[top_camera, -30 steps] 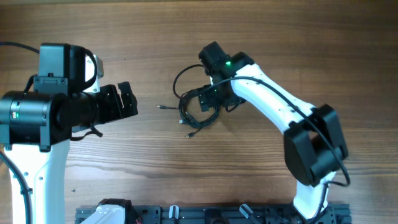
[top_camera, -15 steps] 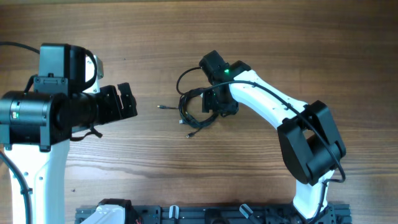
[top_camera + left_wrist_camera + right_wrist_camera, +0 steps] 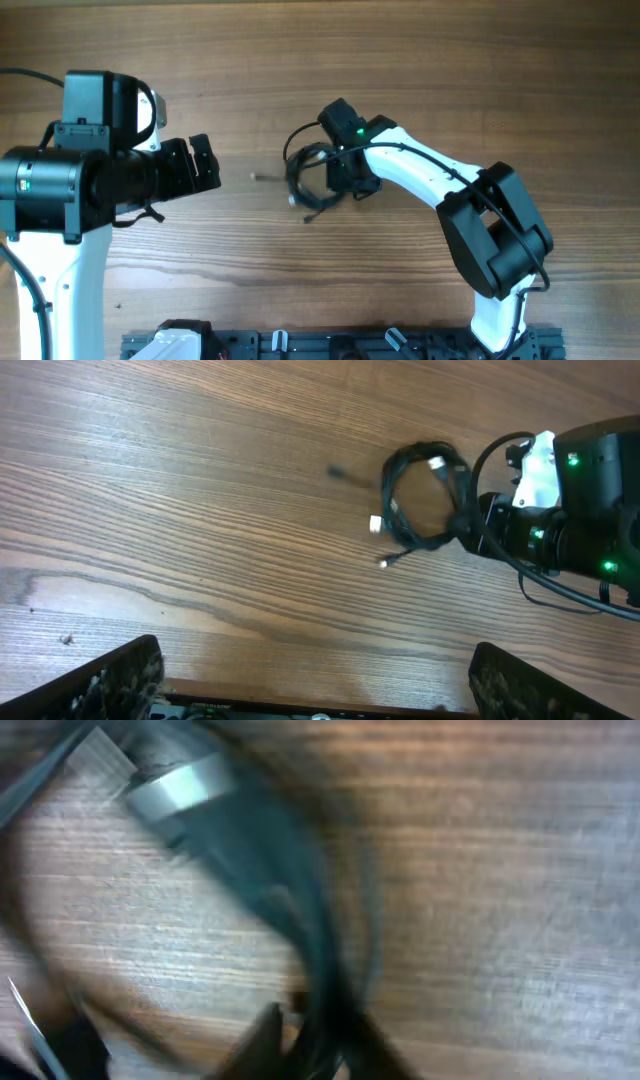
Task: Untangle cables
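Wood grain runs bare across the table [image 3: 470, 60] on every side of the cables [image 3: 388, 505]. They lie bunched in one loose coil near the middle, a little toward the right arm's half. The right gripper [image 3: 338, 178] meets the coil at its right-hand edge, and its claw looks pinched onto the strands there. The rest of the loop lies flat on the wood.

Two loose ends stray out of the bundle. One plug [image 3: 258, 177] points toward the left arm, and another tail reaches toward the near side. Up close the right wrist camera is badly blurred. It shows one silvery plug end [image 3: 180, 785] at upper left and a dark strand running down to the dark finger shapes at the bottom.

The left gripper [image 3: 210, 163] hangs well apart from the coil with its claw spread wide. Its two fingers sit at opposite lower corners of its own wrist view, and a strip of open wood lies between it and the nearest plug.

A black rail [image 3: 300, 345] lines the near edge of the table. The far and side edges fall outside the overhead view.
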You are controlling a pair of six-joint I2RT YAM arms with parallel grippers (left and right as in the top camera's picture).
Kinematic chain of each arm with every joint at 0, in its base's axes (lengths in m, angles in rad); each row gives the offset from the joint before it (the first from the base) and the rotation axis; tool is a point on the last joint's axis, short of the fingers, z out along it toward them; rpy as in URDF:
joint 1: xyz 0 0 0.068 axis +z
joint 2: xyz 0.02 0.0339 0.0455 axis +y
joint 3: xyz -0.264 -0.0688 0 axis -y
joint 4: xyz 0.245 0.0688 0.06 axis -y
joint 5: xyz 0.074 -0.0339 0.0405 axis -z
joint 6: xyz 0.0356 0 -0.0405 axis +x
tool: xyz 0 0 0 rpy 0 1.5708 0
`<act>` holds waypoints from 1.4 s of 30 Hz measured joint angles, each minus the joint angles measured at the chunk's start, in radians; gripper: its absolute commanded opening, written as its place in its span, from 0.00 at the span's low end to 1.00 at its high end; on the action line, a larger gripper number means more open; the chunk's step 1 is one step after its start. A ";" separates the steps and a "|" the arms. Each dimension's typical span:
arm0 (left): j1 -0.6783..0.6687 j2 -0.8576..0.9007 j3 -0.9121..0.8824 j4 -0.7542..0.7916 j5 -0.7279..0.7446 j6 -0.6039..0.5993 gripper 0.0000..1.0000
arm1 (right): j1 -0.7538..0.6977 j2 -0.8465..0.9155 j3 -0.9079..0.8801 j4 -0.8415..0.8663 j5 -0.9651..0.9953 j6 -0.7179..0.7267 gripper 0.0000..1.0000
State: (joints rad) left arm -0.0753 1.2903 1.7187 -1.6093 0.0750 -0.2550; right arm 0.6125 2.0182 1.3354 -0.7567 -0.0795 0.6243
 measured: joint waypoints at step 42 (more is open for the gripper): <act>-0.384 0.126 0.001 0.217 0.457 0.082 0.59 | 0.000 -0.941 -0.003 -0.074 0.039 -0.246 0.04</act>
State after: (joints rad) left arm -0.4595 1.4162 1.7199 -1.3926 0.5316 -0.1726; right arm 0.6125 1.0775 1.3319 -0.8310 -0.0410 0.3786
